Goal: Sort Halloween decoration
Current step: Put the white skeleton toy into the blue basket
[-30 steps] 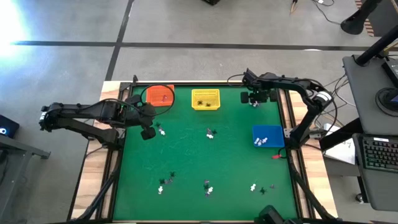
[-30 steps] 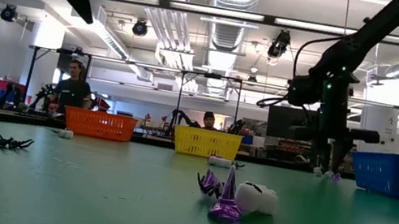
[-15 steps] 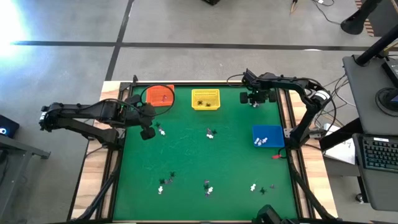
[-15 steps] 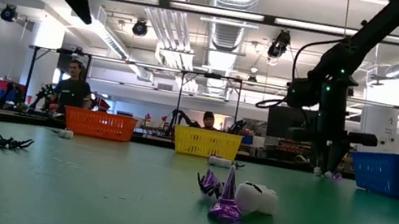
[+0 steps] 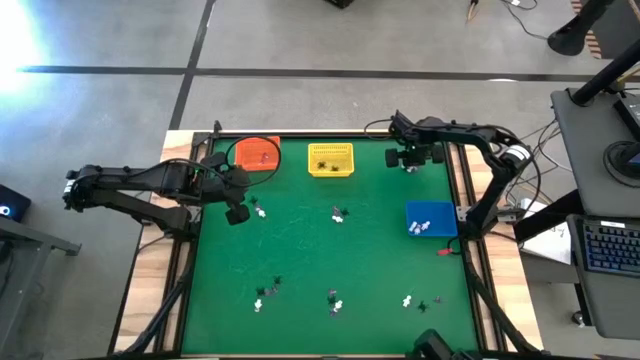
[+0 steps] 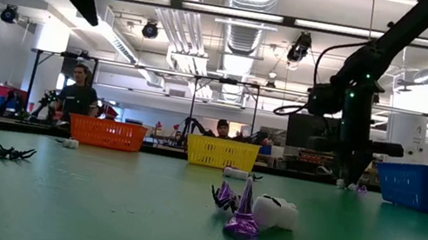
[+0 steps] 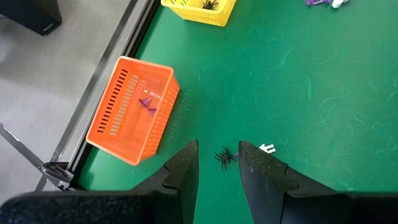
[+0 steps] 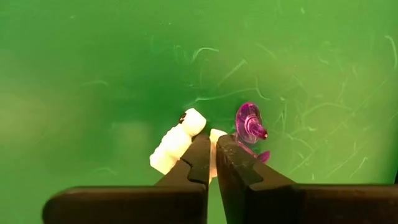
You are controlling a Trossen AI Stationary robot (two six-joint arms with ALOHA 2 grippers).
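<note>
Halloween decoration [image 5: 337,214] lies scattered in tiny white, black and purple bits over the green surface [image 5: 320,250], which stands in a wide workshop – ceiling ducts, strip lights and two people [image 6: 77,96] at far benches. Three baskets stand on it: orange [image 5: 257,154], yellow [image 5: 330,159] and blue [image 5: 430,219]. The right hand [image 8: 213,163] is down at the far edge beside a white piece [image 8: 176,141] and a purple one [image 8: 250,126], fingers together – whether they pinch anything cannot be told. The left hand [image 7: 217,163] hangs near the orange basket, fingers apart over a black spider [image 7: 224,155].
</note>
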